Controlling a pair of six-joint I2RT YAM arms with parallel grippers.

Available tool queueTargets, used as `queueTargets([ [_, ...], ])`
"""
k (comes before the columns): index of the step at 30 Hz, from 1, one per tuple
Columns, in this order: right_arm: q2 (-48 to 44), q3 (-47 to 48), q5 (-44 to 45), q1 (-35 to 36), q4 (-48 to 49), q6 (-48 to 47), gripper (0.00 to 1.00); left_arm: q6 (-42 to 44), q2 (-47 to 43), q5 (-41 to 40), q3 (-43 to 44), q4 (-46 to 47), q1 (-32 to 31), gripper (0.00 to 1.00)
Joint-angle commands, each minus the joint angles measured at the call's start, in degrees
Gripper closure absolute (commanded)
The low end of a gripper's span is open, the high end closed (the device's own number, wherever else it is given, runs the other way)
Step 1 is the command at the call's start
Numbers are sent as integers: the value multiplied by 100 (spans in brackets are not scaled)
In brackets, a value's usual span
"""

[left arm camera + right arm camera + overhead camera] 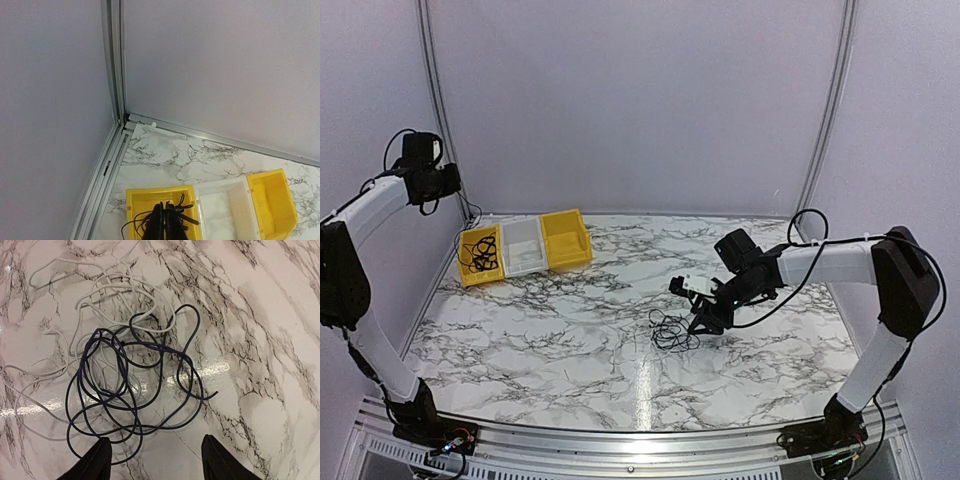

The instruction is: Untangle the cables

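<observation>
1. Spanning most of the top view, the white, grey-veined marble-patterned bench (520, 340) carries everything. The arm bases mask part of its near edge.
2. The white-and-black left arm (370, 210) is raised at the far left corner. The matching right arm (830, 262) reaches in low toward mid-bench.
3. Three open plastic bins stand side by side at the far left: a yellow bin (480, 275), a white bin (523, 262) and a second yellow bin (567, 255). The left wrist view cuts off the first at its bottom edge.
4. A tangle of thin dark and white cables (672, 333) lies loose near mid-bench. Its white strands are hard to trace against the marble.
5. More black wires (478, 255) sit in the first yellow bin, partly hidden behind the left jaws.
6. The left jaws (165, 210) are pressed together above that bin.
7. The right jaws (155, 440) are spread just over the tangle's edge, with only their tips showing. I cannot tell whether they touch a strand.
</observation>
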Motion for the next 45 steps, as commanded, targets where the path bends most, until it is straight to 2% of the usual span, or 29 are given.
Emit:
queueTargets([
  [1, 102, 190, -9, -43, -115, -72, 38, -192, -87, 220, -690, 515, 18, 100],
  [16, 254, 242, -16, -43, -238, -150, 38, -263, 4, -5, -1614, 720, -236, 100],
  [32, 398, 287, 15, -43, -345, -194, 38, -111, 729, -384, -1818, 615, -398, 100],
  [34, 415, 297, 13, -43, -374, -203, 38, -94, 787, -354, -1835, 608, -596, 100],
  [45, 409, 324, 17, -47, -438, -212, 38, -194, 1098, -638, -1643, 379, -730, 100],
])
